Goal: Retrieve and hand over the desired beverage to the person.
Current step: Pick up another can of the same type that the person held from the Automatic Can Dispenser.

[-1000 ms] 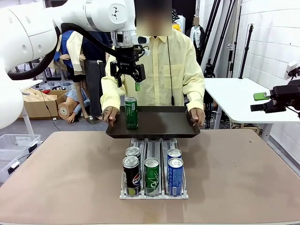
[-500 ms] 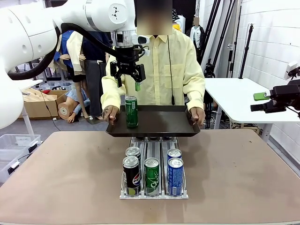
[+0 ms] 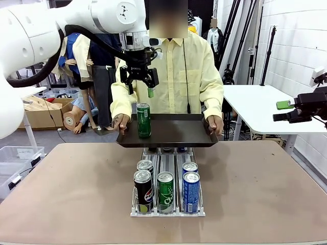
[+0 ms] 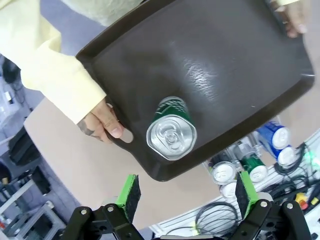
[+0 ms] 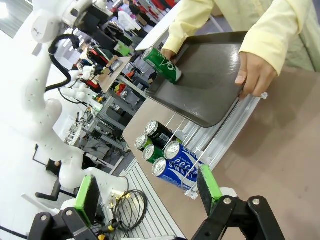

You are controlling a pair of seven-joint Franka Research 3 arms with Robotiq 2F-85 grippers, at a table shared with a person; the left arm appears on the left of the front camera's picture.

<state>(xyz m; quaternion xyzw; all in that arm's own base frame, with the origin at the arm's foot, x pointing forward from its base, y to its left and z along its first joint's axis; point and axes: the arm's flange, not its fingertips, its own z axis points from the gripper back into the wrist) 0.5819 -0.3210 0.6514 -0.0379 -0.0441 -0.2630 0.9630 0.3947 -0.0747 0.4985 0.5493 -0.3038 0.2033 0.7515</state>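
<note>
Front view | left gripper (image 3: 140, 88), jaws apart, hovered above green aluminium can (image 3: 143, 120) on dark rectangular tray (image 3: 179, 133) | right gripper (image 5: 147, 195) likewise spread | risk: person (image 3: 179, 76) tilting tray could topple can

Green can (image 3: 143, 120) upright on tray (image 3: 179, 133) held by person (image 3: 176, 76).
</note>
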